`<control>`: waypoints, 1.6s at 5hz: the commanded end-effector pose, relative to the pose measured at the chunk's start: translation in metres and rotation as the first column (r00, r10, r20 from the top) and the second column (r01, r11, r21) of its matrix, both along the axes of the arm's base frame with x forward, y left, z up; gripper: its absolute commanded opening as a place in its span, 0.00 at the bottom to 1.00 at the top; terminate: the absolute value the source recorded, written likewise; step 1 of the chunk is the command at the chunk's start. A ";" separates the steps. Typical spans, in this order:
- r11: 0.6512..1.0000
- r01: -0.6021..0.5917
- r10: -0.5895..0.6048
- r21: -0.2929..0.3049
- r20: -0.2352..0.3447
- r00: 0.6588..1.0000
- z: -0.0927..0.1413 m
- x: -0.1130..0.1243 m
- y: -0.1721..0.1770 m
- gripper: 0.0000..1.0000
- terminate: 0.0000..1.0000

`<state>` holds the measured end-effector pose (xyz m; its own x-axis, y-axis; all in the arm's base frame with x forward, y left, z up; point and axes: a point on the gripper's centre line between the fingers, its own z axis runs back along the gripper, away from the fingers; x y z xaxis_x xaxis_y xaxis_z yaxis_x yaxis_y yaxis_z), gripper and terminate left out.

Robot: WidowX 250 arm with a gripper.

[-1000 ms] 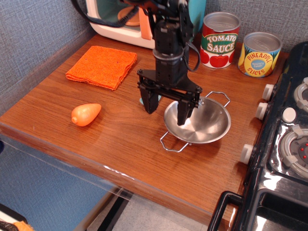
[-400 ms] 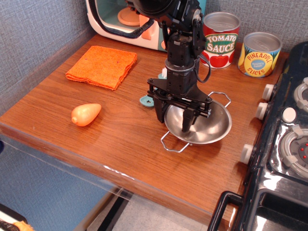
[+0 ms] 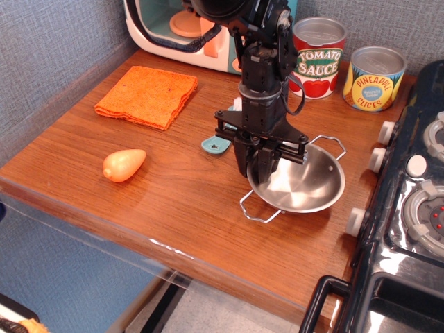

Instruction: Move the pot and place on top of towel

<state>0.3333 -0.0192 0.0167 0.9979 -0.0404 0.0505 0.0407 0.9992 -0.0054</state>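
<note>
The pot (image 3: 304, 186), a shallow shiny steel bowl with two wire loop handles, sits on the wooden counter right of centre. My gripper (image 3: 258, 168) points down at the pot's left rim. Its fingers (image 3: 267, 166) are closed on that rim, one inside the bowl and one outside. The towel (image 3: 147, 95), a folded orange terry cloth, lies flat at the back left of the counter, well apart from the pot and with nothing on it.
An orange egg-shaped toy (image 3: 123, 164) lies front left. A tomato sauce can (image 3: 317, 57) and a pineapple can (image 3: 373, 78) stand behind the pot. A toy oven (image 3: 173, 31) stands at the back, a black stove (image 3: 416, 208) at the right. A small blue piece (image 3: 217, 145) lies beside my gripper.
My gripper came down over the pot's left rim and its fingers closed from wide open onto the rim. The pot shifted a little to the right.
</note>
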 end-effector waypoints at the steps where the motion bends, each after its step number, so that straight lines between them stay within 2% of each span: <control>1: 0.998 0.012 -0.009 -0.059 0.064 0.998 0.038 -0.001 -0.006 0.00 0.00; 2: 0.994 -0.006 0.016 -0.111 0.089 0.996 0.061 0.003 0.004 0.00 0.00; 3: 0.988 -0.069 0.085 -0.137 0.117 0.989 0.083 0.011 0.032 0.00 0.00; 4: 0.971 -0.201 0.218 -0.129 0.134 0.967 0.098 0.021 0.083 0.00 0.00; 5: 0.933 -0.346 0.357 -0.100 0.135 0.924 0.100 0.025 0.133 0.00 0.00; 6: 0.892 -0.449 0.453 -0.062 0.120 0.883 0.092 0.026 0.183 0.00 0.00; 7: 0.855 -0.518 0.519 -0.034 0.101 0.849 0.085 0.024 0.212 0.00 0.00; 8: 0.840 -0.543 0.542 -0.016 0.085 0.836 0.080 0.028 0.223 0.00 0.00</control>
<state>0.3697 0.1970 0.0728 0.8627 0.4992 0.0809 -0.4999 0.8660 -0.0139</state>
